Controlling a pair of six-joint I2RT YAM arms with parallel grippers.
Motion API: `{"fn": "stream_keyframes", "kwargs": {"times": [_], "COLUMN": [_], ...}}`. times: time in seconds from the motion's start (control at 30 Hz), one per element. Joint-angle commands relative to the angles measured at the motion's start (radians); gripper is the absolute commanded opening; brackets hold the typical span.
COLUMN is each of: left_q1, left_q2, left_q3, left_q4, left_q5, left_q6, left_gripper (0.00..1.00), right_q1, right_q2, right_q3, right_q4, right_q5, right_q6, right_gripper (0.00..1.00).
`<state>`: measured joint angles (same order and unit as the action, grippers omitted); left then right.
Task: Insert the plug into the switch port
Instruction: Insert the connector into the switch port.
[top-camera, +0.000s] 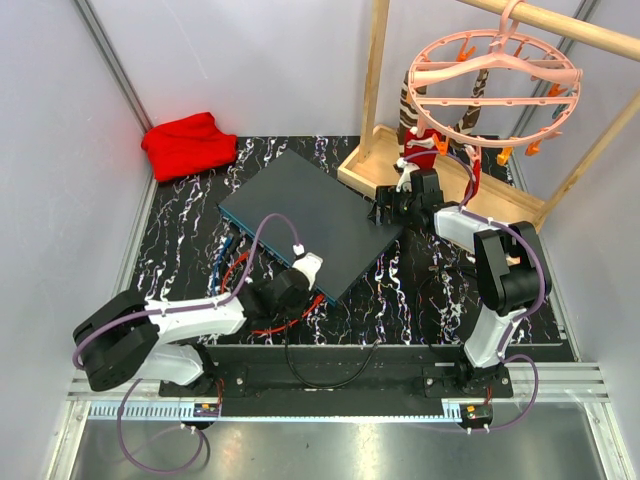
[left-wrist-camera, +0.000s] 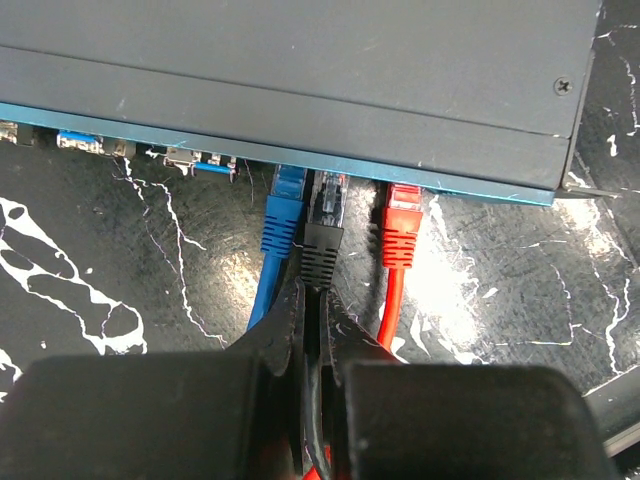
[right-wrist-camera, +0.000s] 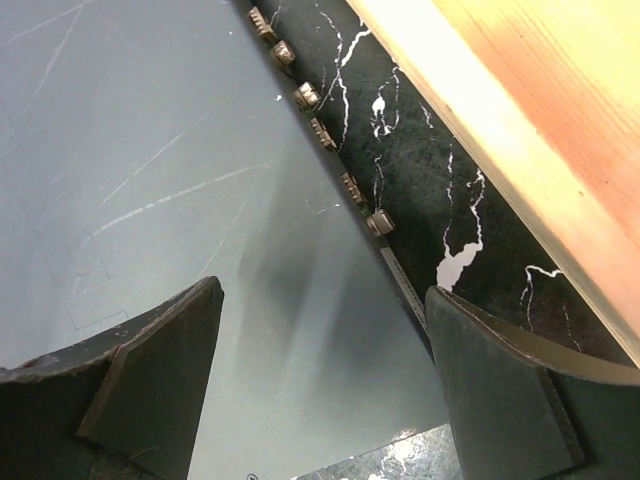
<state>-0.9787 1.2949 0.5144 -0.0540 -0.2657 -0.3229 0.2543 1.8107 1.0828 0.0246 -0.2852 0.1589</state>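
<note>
Pinching black cable (left-wrist-camera: 313, 385) behind black plastic plug (left-wrist-camera: 322, 235), left gripper (left-wrist-camera: 312, 300) clamps shut, aiming tip at teal-edged dark grey switch (left-wrist-camera: 300, 80), between blue plug (left-wrist-camera: 283, 215), red plug (left-wrist-camera: 402, 230). Right gripper (right-wrist-camera: 322, 300) wide open, empty, likely bracing switch.

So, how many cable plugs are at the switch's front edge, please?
3, in the left wrist view: blue plug left, black plug middle, pinched by the left gripper, red plug right. More may be hidden.

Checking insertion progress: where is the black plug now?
In the left wrist view, the black plug sits at the teal front edge of the switch, between the blue plug and the red plug, held from behind by the left gripper.
</note>
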Motion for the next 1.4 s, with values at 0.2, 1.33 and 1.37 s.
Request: {"fn": "stream_keyframes", "kwargs": {"times": [0.2, 1.33, 1.37], "left_q1": [0.011, 0.034, 0.032], "left_q2": [-0.095, 0.127, 0.133], "left_q3": [0.027, 0.145, 0.162], "left_q4": [0.197, 0.232, 0.227], "left_q5": [-0.027, 0.020, 0.025], "left_q6": [0.004, 0.076, 0.076], "left_gripper": [0.00, 0.00, 0.00], "right_q1": [-0.007, -0.010, -0.007], "right_q2": [-0.004, 0.144, 0.144], "right_q3": [0.037, 0.146, 0.144], "right_q4": [0.015, -0.229, -0.235], "right_q5": [-0.031, -0.364, -0.370], "right_q6": [-0.025, -0.154, -0.154], "right_gripper": [0.91, 0.86, 0.86]}}
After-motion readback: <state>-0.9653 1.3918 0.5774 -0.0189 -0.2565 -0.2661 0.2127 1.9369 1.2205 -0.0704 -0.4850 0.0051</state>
